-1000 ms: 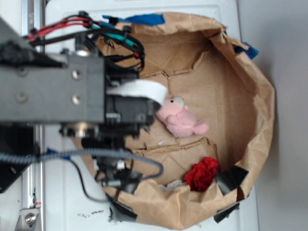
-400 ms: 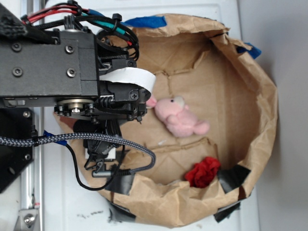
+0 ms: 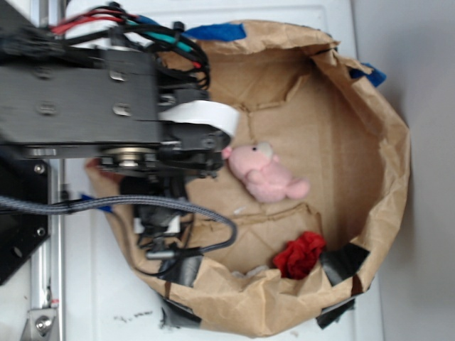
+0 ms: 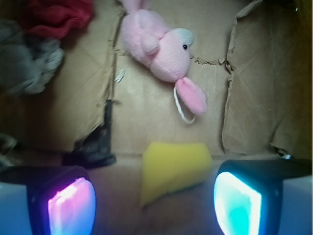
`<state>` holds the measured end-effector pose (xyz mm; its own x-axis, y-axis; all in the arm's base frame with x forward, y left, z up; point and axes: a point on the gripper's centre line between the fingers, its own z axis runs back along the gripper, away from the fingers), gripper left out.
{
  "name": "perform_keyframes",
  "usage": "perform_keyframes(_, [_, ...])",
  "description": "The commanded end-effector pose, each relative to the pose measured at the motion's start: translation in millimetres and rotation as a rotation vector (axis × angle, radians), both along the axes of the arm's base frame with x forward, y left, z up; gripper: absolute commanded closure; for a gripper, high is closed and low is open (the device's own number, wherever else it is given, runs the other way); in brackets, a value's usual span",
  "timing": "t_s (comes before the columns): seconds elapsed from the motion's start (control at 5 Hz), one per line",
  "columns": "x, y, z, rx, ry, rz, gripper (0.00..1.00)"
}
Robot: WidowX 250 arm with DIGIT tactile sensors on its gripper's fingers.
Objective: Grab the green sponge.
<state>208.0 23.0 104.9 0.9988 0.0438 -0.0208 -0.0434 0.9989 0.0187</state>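
Lowering the open claw [image 4: 155,205] squarely around the green sponge [image 4: 173,169] is advised, the pink rabbit [image 4: 161,51] being avoided.

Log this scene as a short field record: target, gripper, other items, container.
target: green sponge, yellow face up, lying between the open fingers
gripper: gripper open, not touching the sponge
other items: pink plush rabbit; red cloth; grey cloth
container: brown paper bin
arm: robot arm hides the sponge in the exterior view
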Motion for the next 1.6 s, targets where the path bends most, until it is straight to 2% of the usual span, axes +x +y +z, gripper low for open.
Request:
perform_keyframes(0.0, [32.4, 6.0, 21.0, -0.028, -0.058, 0.093, 0.00])
perform_keyframes(0.6, [4.8, 0.1, -8.6, 0.038, -0.030, 0.030, 0.00])
perform_keyframes(1.4, [-3.0, 9.0, -32.4, 0.081, -0.003, 0.029, 0.00])
